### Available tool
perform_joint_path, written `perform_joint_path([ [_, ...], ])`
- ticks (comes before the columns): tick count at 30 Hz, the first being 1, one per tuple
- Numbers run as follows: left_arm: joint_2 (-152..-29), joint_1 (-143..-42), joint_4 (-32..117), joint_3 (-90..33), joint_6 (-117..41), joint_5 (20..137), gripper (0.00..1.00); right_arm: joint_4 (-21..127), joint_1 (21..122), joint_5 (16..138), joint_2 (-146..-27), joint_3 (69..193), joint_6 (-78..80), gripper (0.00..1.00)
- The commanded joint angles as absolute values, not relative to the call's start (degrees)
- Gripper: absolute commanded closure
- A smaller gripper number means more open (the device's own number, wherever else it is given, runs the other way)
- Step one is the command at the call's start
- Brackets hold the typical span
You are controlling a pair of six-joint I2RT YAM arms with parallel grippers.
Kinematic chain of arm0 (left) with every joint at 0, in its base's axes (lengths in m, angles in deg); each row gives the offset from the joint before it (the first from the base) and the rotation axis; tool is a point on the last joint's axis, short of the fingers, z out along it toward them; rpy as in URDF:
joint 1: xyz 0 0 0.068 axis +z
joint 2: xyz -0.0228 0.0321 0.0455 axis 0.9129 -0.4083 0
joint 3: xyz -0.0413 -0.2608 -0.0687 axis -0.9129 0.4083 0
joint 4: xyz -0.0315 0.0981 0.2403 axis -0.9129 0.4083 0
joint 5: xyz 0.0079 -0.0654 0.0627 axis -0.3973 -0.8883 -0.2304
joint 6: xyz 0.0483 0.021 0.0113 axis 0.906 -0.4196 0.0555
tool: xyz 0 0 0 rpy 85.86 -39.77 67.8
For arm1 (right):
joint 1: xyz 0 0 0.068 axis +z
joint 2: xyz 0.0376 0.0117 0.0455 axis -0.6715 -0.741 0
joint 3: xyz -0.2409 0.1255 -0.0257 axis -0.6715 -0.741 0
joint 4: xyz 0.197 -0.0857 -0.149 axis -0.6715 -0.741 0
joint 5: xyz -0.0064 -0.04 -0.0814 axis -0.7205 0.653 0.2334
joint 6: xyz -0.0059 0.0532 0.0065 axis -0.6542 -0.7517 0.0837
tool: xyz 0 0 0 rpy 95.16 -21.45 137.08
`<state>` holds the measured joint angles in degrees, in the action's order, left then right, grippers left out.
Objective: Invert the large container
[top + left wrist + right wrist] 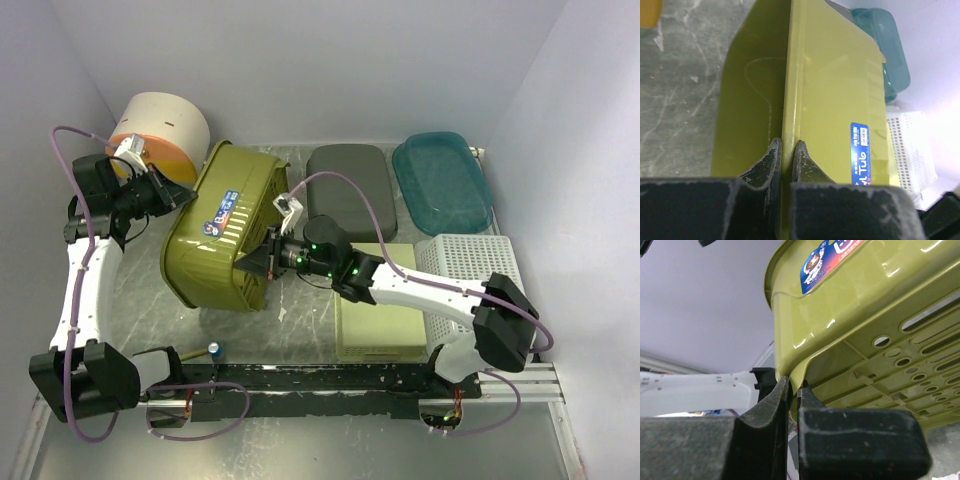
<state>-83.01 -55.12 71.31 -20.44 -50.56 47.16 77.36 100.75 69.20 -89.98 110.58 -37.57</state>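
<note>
The large container (pixel 225 228) is an olive-green glossy tub with a blue sticker. It is tipped on its side between the two arms, lifted off the table. My left gripper (pixel 178 195) is shut on its left rim; in the left wrist view the rim (pixel 790 100) runs between the closed fingers (pixel 787 157). My right gripper (pixel 262 262) is shut on the edge of the tub's bottom, at its right side. The right wrist view shows the fingers (pixel 794 390) pinching that edge, with the slotted bottom (pixel 900 365) above them.
A round white-and-orange tub (pixel 160 130) stands at the back left. A dark grey tray (pixel 348 190) and a teal bin (pixel 441 182) lie at the back. A pale green tray (pixel 375 315) and a white perforated basket (pixel 470 265) lie under the right arm.
</note>
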Motion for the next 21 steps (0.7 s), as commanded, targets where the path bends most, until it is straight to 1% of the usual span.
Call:
perform_joint_path([
  [1, -84.57, -55.43, 81.17, -15.88, -49.21, 52.88, 0.93, 62.64, 103.1, 83.07, -88.45, 119.19, -28.25, 1.0],
  [7, -84.63, -55.4, 82.04, -14.74, -48.23, 56.69, 0.93, 47.65, 106.11, 89.79, -91.35, 132.34, -20.6, 1.0],
  [13, -83.37, -55.21, 81.7, -11.69, -48.33, 60.89, 0.93, 37.08, 107.92, 92.05, -100.06, 146.03, -17.16, 1.0],
  [19, -83.34, -55.16, 81.71, -11.38, -48.99, 63.04, 0.93, 36.78, 108.01, 90.03, -107.38, 149.66, -17.19, 1.0],
  [20, -83.33, -55.15, 82.46, -11.99, -49.0, 63.95, 0.92, 36.89, 107.98, 89.41, -108.38, 149.98, -17.43, 1.0],
  [21, -83.25, -55.1, 83.28, -12.86, -48.94, 64.92, 0.87, 36.97, 108.0, 88.64, -109.32, 150.22, -17.77, 1.0],
])
